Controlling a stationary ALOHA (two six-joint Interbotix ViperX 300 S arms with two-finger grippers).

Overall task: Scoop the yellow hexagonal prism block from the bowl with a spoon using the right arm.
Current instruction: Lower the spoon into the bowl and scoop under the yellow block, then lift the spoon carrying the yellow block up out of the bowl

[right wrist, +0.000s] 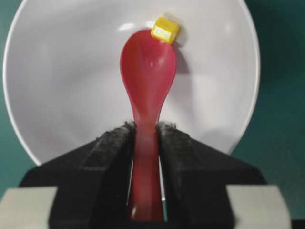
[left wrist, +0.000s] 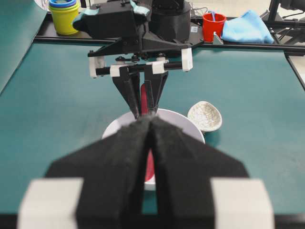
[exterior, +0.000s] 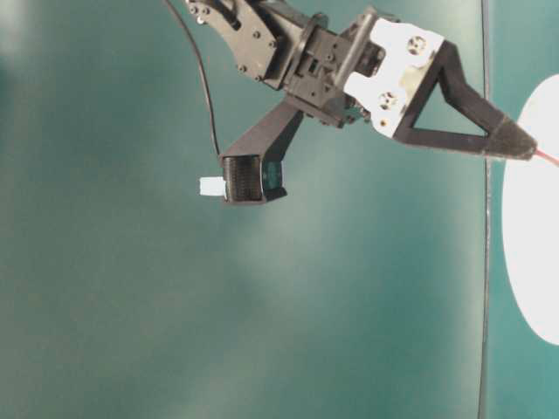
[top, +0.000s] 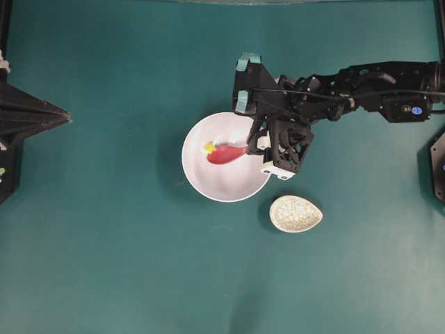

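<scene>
Yellow hexagonal prism block [right wrist: 165,30] touches glossy pink-red spoon [right wrist: 147,71], clamped by right gripper [right wrist: 145,136], over smooth white bowl [right wrist: 62,76].

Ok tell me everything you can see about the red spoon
The spoon is glossy pink-red, ceramic or plastic by its sheen, with a deep oval scoop and a short straight handle. The right tool is shut on the handle, black pads on either side. The scoop reaches into the white bowl, hollow side up and holding nothing. The tiny yellow block sits at the scoop's far tip, touching or just overlapping its rim.
</scene>
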